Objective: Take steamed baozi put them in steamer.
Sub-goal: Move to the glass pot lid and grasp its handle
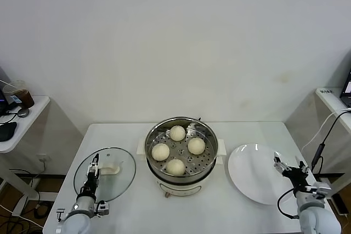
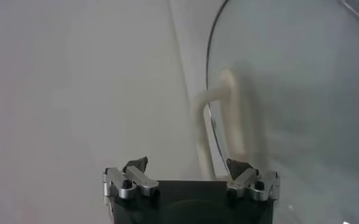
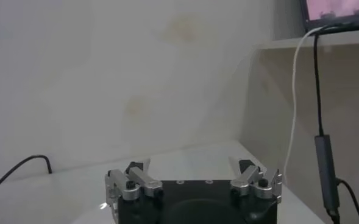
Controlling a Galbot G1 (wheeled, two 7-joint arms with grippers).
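Note:
The steamer [image 1: 210,163], a shiny steel pot on a cream base, stands at the table's middle. Several steamed baozi lie on its perforated tray: one at the back [image 1: 177,132], one left [image 1: 160,152], one right [image 1: 196,145], one in front [image 1: 175,166]. My left gripper [image 1: 94,164] is low at the front left, open, over the glass lid [image 1: 118,182]; its wrist view shows the lid's cream handle [image 2: 219,122] just ahead of empty jaws [image 2: 188,165]. My right gripper [image 1: 288,167] is low at the front right, open and empty [image 3: 192,165], at the edge of the white plate [image 1: 247,173].
The flat white plate lies bare to the right of the steamer. A side table [image 1: 22,121] at the far left carries a cup [image 1: 19,94]. A shelf with a dangling black cable [image 1: 323,141] stands at the far right.

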